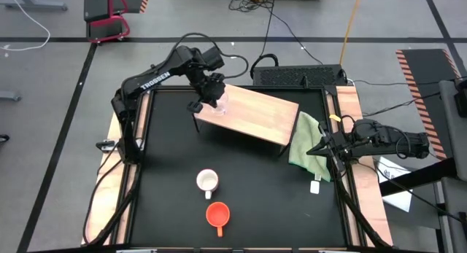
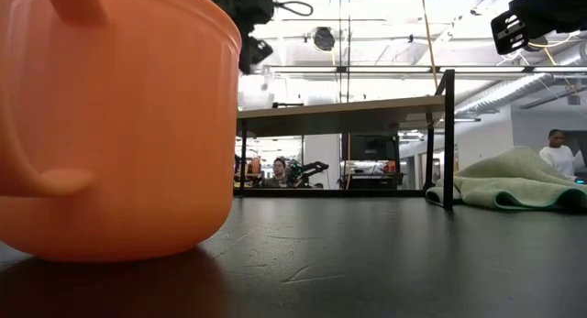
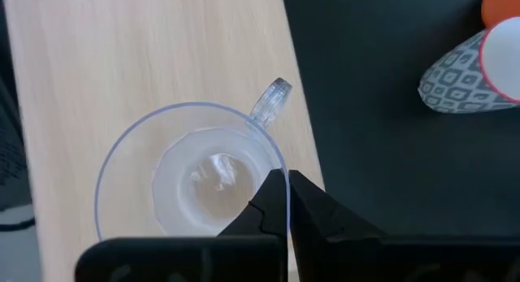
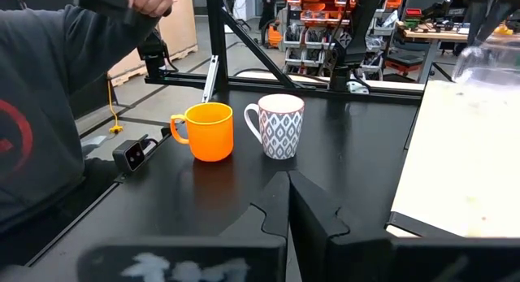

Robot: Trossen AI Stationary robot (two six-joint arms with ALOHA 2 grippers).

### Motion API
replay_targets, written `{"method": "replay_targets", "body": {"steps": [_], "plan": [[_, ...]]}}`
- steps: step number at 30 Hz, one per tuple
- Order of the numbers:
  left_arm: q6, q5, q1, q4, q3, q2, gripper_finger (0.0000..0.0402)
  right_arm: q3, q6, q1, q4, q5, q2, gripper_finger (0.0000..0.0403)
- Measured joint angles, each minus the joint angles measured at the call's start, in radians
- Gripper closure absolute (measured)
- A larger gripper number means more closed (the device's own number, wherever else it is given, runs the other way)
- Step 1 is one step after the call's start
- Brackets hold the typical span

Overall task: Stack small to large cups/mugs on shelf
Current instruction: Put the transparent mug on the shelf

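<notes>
My left gripper (image 1: 213, 98) is over the left end of the shelf (image 1: 255, 114), a light wooden board on thin black legs, and is shut on the small clear cup (image 3: 191, 180). That cup shows faintly in the right wrist view (image 4: 487, 58). The white patterned mug (image 1: 208, 181) and the orange mug (image 1: 217, 214) stand upright on the black table near its front. My right gripper (image 4: 288, 183) waits shut and empty at the table's right edge (image 1: 321, 147). My left gripper pinches the clear cup's rim (image 3: 279, 162) a little aside from the handle (image 3: 270, 103), one finger inside the cup and one outside. The fingers come from above, slanting down. The cup sits upright over the board; whether its base rests on the shelf I cannot tell.
A green cloth (image 1: 306, 140) lies between the shelf's right end and my right gripper. A person in a dark sleeve (image 4: 49, 111) stands beyond the table's front edge. Bare black table lies around the two mugs.
</notes>
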Motion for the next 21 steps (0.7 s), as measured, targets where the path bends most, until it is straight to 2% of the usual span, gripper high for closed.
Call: {"method": "replay_targets", "body": {"steps": [21], "plan": [[-0.018, 0.000, 0.014, 0.023, -0.024, -0.002, 0.0402, 0.000, 0.000, 0.000, 0.000, 0.000, 0.000, 0.0403]]}}
